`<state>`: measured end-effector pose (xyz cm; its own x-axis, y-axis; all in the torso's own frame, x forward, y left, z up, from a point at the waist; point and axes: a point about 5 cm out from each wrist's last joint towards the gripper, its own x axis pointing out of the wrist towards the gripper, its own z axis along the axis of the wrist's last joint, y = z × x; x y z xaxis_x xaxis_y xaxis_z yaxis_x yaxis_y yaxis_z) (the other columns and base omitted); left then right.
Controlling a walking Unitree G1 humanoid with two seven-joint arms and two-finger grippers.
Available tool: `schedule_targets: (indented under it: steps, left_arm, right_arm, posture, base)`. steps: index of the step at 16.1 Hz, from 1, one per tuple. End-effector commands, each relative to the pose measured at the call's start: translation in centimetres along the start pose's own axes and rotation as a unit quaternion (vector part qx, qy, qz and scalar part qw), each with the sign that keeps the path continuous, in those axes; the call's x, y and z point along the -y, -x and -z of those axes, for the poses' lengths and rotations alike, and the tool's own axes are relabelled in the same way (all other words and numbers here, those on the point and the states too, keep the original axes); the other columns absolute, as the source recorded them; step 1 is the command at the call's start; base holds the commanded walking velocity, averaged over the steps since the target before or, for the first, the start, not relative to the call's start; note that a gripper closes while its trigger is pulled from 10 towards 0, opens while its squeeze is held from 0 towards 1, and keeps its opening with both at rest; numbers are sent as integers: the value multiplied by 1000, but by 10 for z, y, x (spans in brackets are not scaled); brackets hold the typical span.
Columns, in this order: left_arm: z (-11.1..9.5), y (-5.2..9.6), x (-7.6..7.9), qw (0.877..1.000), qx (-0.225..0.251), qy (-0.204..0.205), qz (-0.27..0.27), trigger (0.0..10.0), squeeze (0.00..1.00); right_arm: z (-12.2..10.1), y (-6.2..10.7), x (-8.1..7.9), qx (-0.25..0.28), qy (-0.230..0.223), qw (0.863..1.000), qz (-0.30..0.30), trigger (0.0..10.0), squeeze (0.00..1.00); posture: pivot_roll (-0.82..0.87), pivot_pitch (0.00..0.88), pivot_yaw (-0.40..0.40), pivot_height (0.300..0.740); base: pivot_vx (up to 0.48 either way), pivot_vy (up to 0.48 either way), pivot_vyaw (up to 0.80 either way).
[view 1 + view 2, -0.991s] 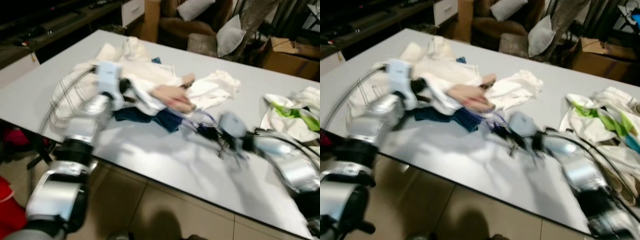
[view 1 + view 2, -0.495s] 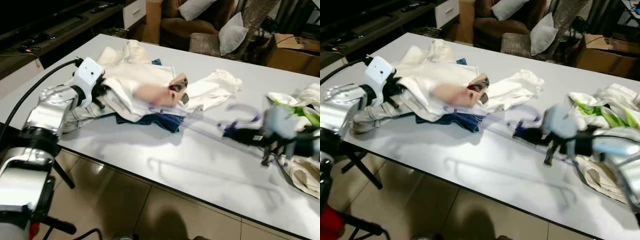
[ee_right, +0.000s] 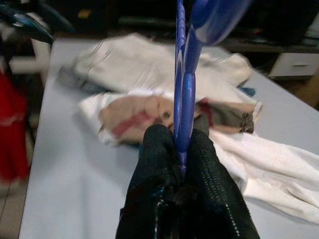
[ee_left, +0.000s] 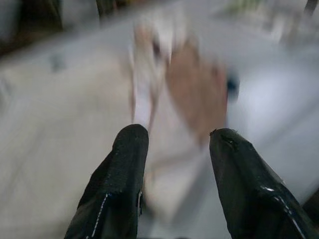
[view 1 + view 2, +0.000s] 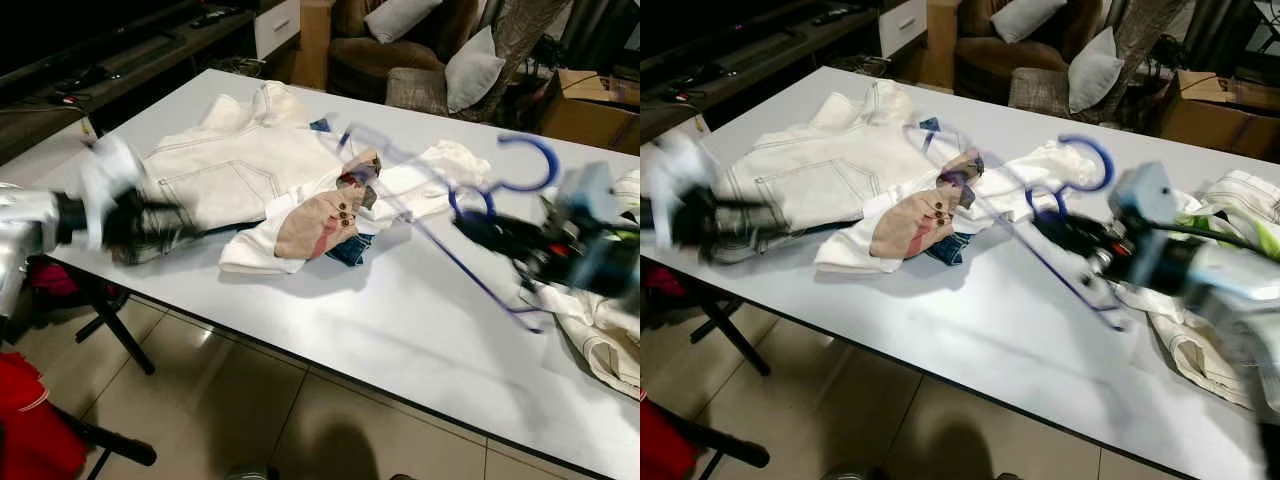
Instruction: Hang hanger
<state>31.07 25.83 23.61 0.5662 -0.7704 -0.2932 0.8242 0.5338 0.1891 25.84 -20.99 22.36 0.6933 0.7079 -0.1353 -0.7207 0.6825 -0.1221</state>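
A blue plastic hanger (image 5: 528, 139) is held up over the white table (image 5: 400, 320), hook uppermost and body slanting down toward the table. My right gripper (image 5: 478, 228) is shut on it just below the hook; the right wrist view has the hanger (image 3: 185, 84) clamped between the two black fingers (image 3: 159, 149). My left gripper (image 5: 150, 224), blurred, is at the table's left edge beside white jeans (image 5: 225, 170). In the left wrist view its fingers (image 4: 130, 149) stand apart with nothing between them.
Clothes lie in a pile on the table: a tan checked garment (image 5: 318, 222), a white shirt (image 5: 430, 175), a dark blue piece (image 5: 350, 250). More white and green clothes (image 5: 600, 320) lie at the right edge. Cushioned seats (image 5: 470, 70) stand behind the table, and something red (image 5: 30, 430) sits on the floor.
My right gripper has raised the hanger off the table and tilted it more upright. My left gripper has pulled back to the table's left edge, and the white jeans now lie spread out.
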Motion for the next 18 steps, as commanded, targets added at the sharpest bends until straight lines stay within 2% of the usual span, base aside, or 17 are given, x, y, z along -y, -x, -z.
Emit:
schedule_targets:
  steps: [1,2,3,4,5,7,8,9,10,11,13,14,16,17,18]
  left_arm:
    - [-11,-1,0,997,61,7,-48,10000,1000]
    - [-10,-3,2,994,72,-5,-76,10000,1000]
    - [-13,-8,2,985,119,16,-128,10000,1000]
    - [-17,-13,4,969,175,53,-169,10000,333]
    - [-20,-20,10,952,213,91,-199,10000,0]
    - [-15,-43,32,954,198,117,-191,10000,0]
    - [-8,-55,42,953,190,128,-199,10000,0]
    - [-1,-66,50,947,184,132,-228,10000,0]
    - [10,-72,59,945,158,119,-262,10000,0]
    - [14,-74,64,946,146,105,-270,10000,0]
    - [26,-75,76,935,137,129,-301,10000,0]
    - [28,-76,78,936,131,125,-301,10000,0]
    - [29,-83,83,937,130,129,-297,10000,0]
    - [26,-88,85,939,135,125,-291,10000,0]
    - [26,-91,85,937,139,130,-293,10000,0]
  right_arm:
    - [-8,-4,2,20,-7,998,54,10000,0]
    - [-8,-7,3,22,-17,996,87,10000,0]
    - [-8,-12,3,38,-40,992,113,10000,0]
    - [-7,-17,2,52,-47,987,147,10000,0]
    - [-6,-21,3,67,-56,976,201,10000,0]
    - [0,-25,-4,81,-72,960,257,10000,0]
    - [7,-25,-6,64,-70,950,297,10000,0]
    - [16,-26,-11,44,-71,943,321,10000,0]
    - [21,-29,-21,40,-76,942,324,10000,0]
    - [21,-31,-26,44,-83,943,320,10000,0]
    - [19,-40,-37,60,-73,940,327,10000,0]
    - [18,-41,-39,67,-75,940,325,10000,0]
    - [17,-37,-41,84,-62,928,359,10000,0]
    - [20,-34,-40,87,-88,918,376,10000,0]
    - [22,-32,-41,84,-103,917,377,10000,0]
  posture:
    - [-49,0,10,740]
    - [-48,0,5,740]
    - [-53,0,7,740]
    - [-61,0,13,740]
    - [-72,0,13,740]
    - [-74,0,14,740]
    - [-79,0,15,740]
    - [-81,0,14,740]
    - [-88,0,0,740]
    - [-87,0,-5,740]
    - [-82,0,-23,740]
    - [-86,0,-20,740]
    - [-103,0,-6,740]
    - [-107,0,-3,740]
    - [-124,0,12,740]
  base:
    - [0,0,0]
    - [0,0,0]
    - [0,0,0]
    - [0,0,0]
    - [0,0,0]
    - [0,0,0]
    - [0,0,0]
    - [0,0,0]
    - [0,-469,0]
    - [0,-480,0]
    - [0,-480,-206]
    - [0,-480,-525]
    - [0,-480,-800]
    - [0,-480,-800]
    - [0,-480,-800]
